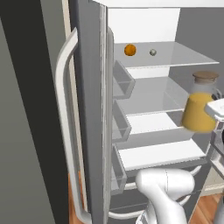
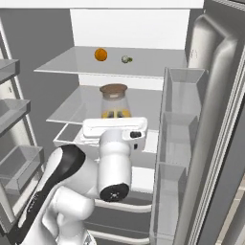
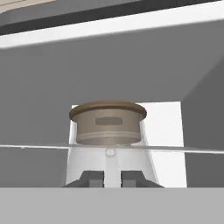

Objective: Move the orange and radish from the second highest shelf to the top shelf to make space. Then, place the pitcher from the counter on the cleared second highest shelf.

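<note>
The orange (image 1: pixel 130 50) (image 2: pixel 100 54) and the small pale radish (image 1: pixel 152 52) (image 2: pixel 126 59) lie side by side around the middle of the see-through top shelf (image 1: pixel 188 59) (image 2: pixel 67 66). Below it, the second highest shelf (image 1: pixel 148 94) (image 2: pixel 76 107) is bare. The pitcher (image 1: pixel 199 109) (image 2: pixel 115 98) (image 3: pixel 108 124) has an amber body, a clear neck and a brownish lid. It hangs upright at that shelf's front right, level with it. My gripper (image 3: pixel 112 178) is shut on the pitcher's near side, and the white hand (image 2: pixel 115 128) hides its lower part. The counter is out of view.
The fridge stands open. The left door, with its bins (image 1: pixel 122 83) and long handle (image 1: pixel 65 131), is close on the left. The right door's bins (image 2: pixel 179 124) are close beside the arm. Lower white-edged shelves (image 1: pixel 157 122) and drawers sit beneath.
</note>
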Motion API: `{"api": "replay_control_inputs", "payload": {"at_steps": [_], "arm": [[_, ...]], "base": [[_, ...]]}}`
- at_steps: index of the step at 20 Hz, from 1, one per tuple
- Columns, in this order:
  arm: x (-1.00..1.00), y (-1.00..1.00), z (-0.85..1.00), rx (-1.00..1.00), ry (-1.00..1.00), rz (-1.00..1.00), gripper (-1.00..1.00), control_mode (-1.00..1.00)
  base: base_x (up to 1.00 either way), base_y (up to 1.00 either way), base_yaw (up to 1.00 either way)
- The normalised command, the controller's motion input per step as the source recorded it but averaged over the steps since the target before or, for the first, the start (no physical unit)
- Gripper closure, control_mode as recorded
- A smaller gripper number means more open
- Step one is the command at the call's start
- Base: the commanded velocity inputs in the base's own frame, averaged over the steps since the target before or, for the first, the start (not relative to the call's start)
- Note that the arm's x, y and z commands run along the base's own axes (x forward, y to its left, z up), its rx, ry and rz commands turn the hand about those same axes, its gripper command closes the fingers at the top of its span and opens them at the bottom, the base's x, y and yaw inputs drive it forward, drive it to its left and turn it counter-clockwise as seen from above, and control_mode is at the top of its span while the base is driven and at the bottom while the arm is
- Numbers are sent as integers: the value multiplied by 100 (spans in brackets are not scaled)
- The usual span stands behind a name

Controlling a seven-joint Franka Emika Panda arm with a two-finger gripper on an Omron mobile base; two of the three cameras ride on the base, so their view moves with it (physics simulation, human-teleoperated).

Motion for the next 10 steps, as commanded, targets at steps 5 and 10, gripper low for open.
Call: {"api": "replay_control_inputs", "payload": {"at_steps": [5,10], "arm": [[22,30,-43,0,-39,-7,100,-100],[43,54,-44,0,-23,-11,100,-100]], "base": [[0,0,0],[0,0,0]]}}
